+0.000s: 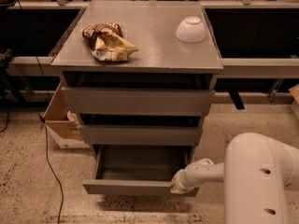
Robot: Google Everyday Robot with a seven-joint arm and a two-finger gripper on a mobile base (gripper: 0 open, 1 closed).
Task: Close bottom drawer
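The gripper [180, 185] sits at the right end of the pulled-out bottom drawer [131, 187], whose front runs leftward from it. The cabinet [140, 101] lies directly beyond. Whether the grip is wide or narrow cannot be told.

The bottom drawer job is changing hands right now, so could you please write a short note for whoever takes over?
The tool is low on the right, at the right end of the bottom drawer front.
The bottom drawer is pulled well out of the cabinet.
Done: the tool is in place at the drawer front.
Left: push the drawer fully in.
The snack bag and bowl on top are not part of the job.
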